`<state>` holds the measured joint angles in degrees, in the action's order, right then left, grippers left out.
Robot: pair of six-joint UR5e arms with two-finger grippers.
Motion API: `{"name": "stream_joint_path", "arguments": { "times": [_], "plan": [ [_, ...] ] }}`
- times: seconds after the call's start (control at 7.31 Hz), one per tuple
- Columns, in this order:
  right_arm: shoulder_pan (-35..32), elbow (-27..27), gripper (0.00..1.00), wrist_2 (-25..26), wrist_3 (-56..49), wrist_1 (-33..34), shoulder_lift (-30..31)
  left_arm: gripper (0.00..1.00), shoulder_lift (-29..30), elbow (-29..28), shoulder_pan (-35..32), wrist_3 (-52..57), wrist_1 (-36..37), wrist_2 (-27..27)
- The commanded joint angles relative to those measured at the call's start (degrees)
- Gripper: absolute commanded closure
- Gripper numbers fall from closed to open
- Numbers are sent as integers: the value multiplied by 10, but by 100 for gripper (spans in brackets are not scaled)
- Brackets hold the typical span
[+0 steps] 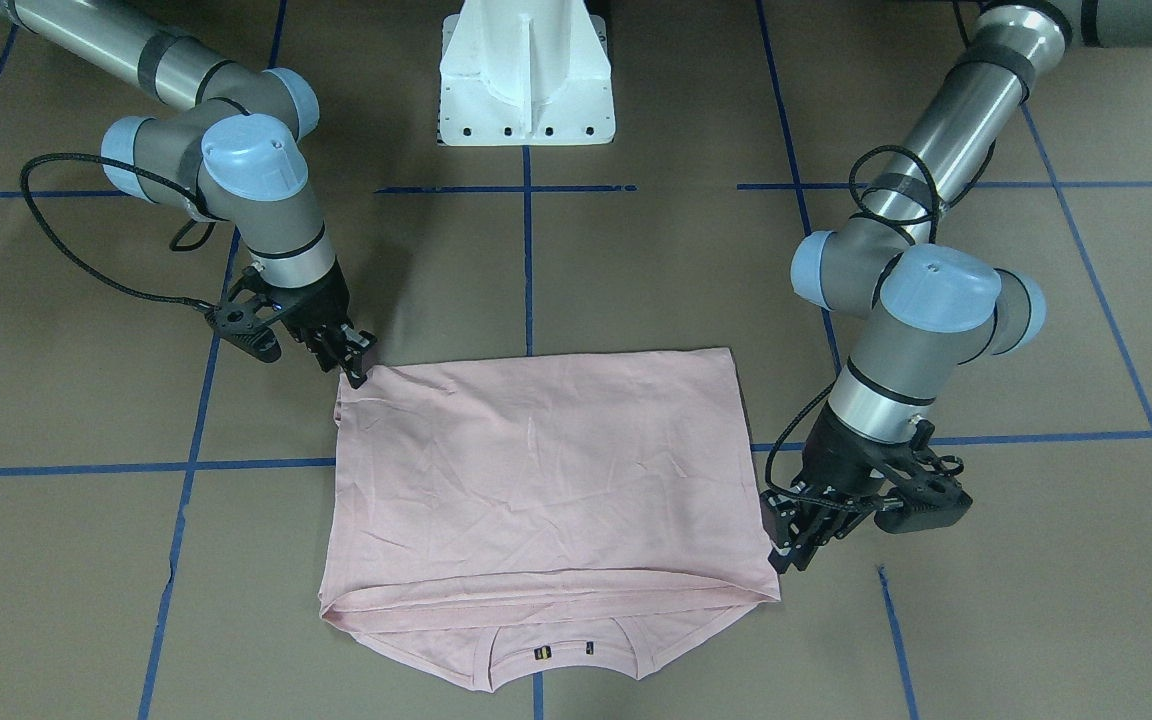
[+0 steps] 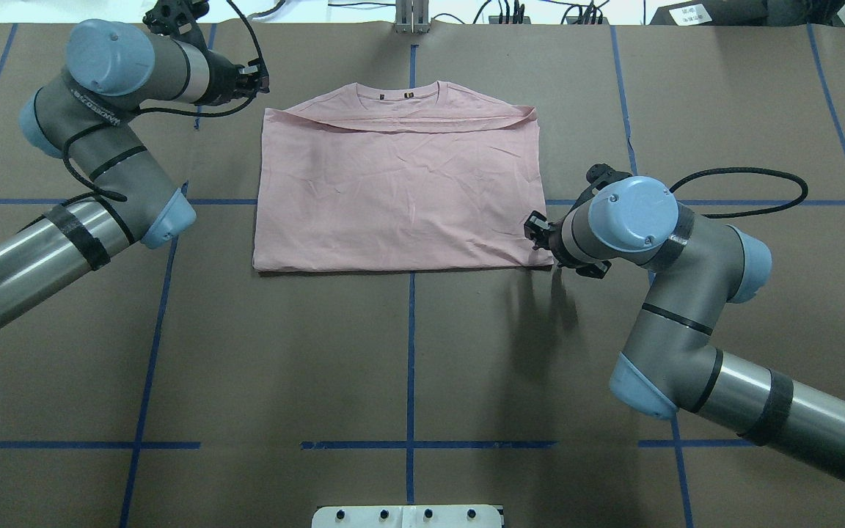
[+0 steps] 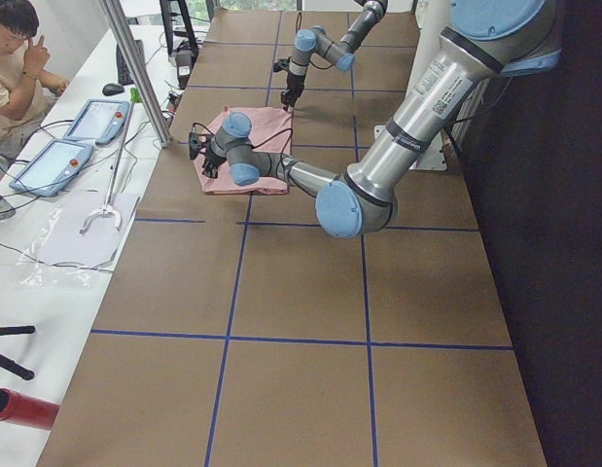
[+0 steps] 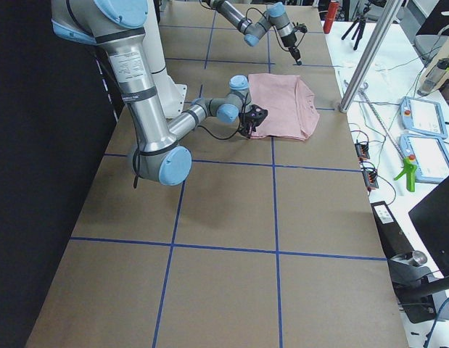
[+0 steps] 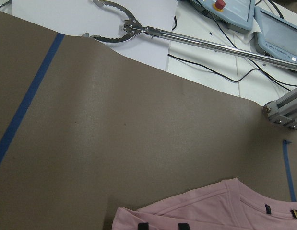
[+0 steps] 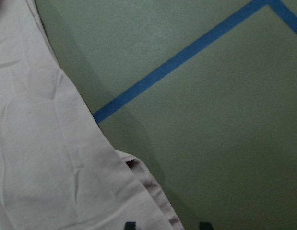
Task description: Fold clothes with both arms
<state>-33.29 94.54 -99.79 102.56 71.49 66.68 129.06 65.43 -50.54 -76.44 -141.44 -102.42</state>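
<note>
The pale pink T-shirt (image 1: pixel 546 470) lies flat on the brown table, folded into a rectangle with its plain back up (image 2: pixel 400 198). Its collar (image 1: pixel 551 655) shows at the end far from the robot. My left gripper (image 1: pixel 784 545) hovers at the shirt's far left corner (image 2: pixel 261 77). In the left wrist view its tips (image 5: pixel 162 225) stand apart over the pink cloth (image 5: pixel 210 211). My right gripper (image 1: pixel 354 365) is at the near right corner (image 2: pixel 536 233). In the right wrist view its tips (image 6: pixel 166 224) stand wide apart astride the shirt's edge (image 6: pixel 42 158). The print is hidden.
The white pedestal base (image 1: pixel 526 80) stands at the robot's side of the table. Blue tape lines (image 2: pixel 411 352) grid the table. Beyond the far edge lie a metal grabber tool (image 5: pixel 138 28) and teach pendants (image 5: pixel 278 24), beside an aluminium post (image 5: pixel 282 108). An operator (image 3: pixel 14 58) sits there.
</note>
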Motion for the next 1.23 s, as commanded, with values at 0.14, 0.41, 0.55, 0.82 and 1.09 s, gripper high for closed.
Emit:
{"name": "stream_joint_path", "arguments": {
  "times": [0.14,0.41,0.55,0.82,1.09],
  "plan": [
    [6,-3,85,7,0,0,2,67,0,1,-1,0,0,0],
    [6,1,100,8,0,0,3,67,0,3,-1,-1,0,0],
    [8,10,100,9,0,0,6,67,0,7,-1,-1,1,0],
    [42,103,100,8,21,0,75,67,0,15,-1,-2,2,-1],
    [122,233,100,20,25,0,197,67,-1,28,-2,-2,4,-1]
  ]
}}
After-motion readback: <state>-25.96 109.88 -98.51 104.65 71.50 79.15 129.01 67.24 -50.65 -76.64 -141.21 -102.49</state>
